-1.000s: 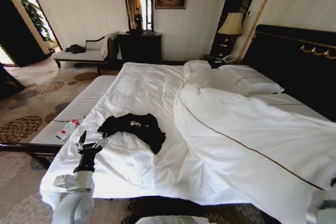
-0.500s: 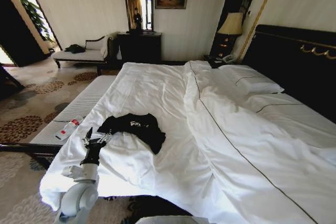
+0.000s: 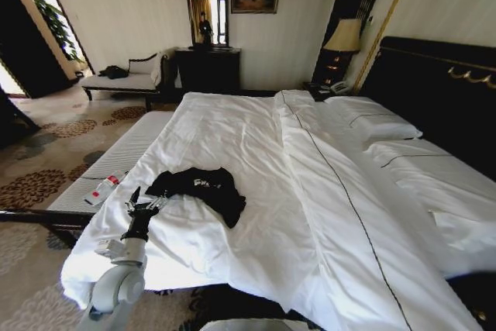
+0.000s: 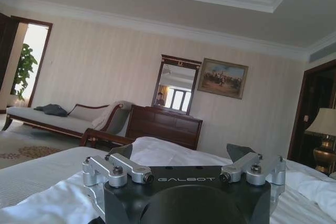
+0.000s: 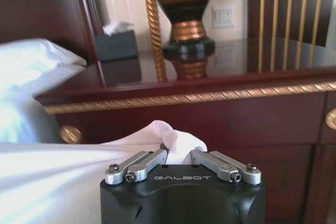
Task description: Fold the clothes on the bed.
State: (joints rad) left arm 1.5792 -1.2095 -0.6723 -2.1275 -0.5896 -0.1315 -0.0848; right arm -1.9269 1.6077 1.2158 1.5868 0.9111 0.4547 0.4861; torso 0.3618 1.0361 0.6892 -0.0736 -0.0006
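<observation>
The black T-shirt [image 3: 203, 187] lies crumpled near the left front corner of the bed [image 3: 225, 125], its white lettering partly showing. My left gripper [image 3: 143, 205] hovers just short of the shirt's near edge, fingers spread open and empty; in the left wrist view the left gripper [image 4: 184, 153] points out over the white sheet. In the right wrist view my right gripper [image 5: 179, 149] is shut on a bunched fold of the white duvet [image 5: 170, 132] beside the dark nightstand.
The white duvet [image 3: 349, 215] lies flat over the bed's right half, with pillows [image 3: 372, 122] by the dark headboard. A red-labelled bottle [image 3: 101, 189] rests on the pale bench [image 3: 124, 153] along the bed's left side. A lamp [image 5: 184, 9] and tissue box [image 5: 116, 43] stand on the nightstand.
The billowing duvet has dropped and now lies flat across the bed's right side. My left gripper has edged slightly closer to the T-shirt.
</observation>
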